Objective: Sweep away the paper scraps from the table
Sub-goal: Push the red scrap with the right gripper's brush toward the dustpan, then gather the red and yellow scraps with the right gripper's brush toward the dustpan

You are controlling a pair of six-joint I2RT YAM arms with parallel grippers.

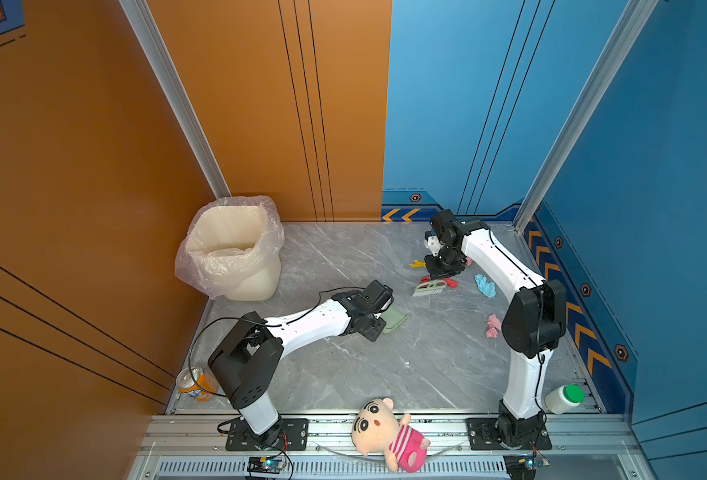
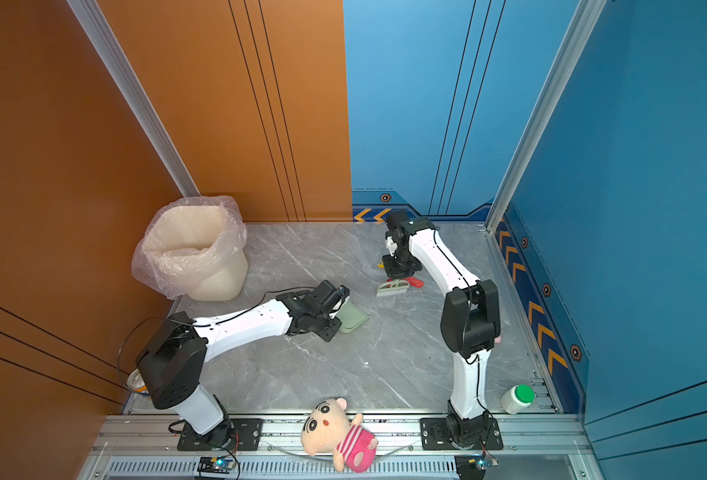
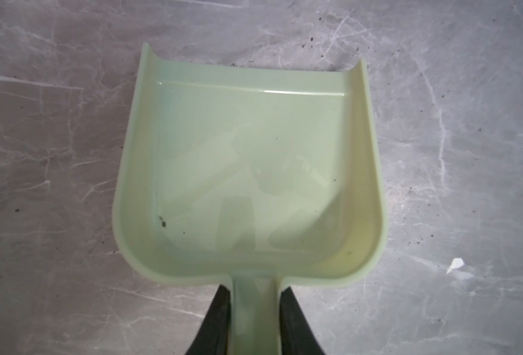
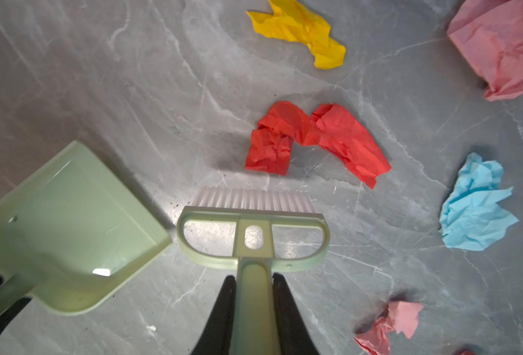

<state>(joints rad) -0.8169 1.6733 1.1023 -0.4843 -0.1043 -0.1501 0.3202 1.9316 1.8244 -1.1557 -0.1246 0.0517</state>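
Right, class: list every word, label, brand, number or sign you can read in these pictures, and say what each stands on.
No word or number can be read.
Orange can: blue and white print, too blurred to read.
White bottle: no label shows.
Blue wall strip: orange chevrons and hexagon badges, no lettering.
Dustpan and brush: no marking shows.

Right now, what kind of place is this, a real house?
Likely a robot practice booth, not a house: arms bolted to a metal rail, painted panel walls, paper scraps laid out for sweeping.
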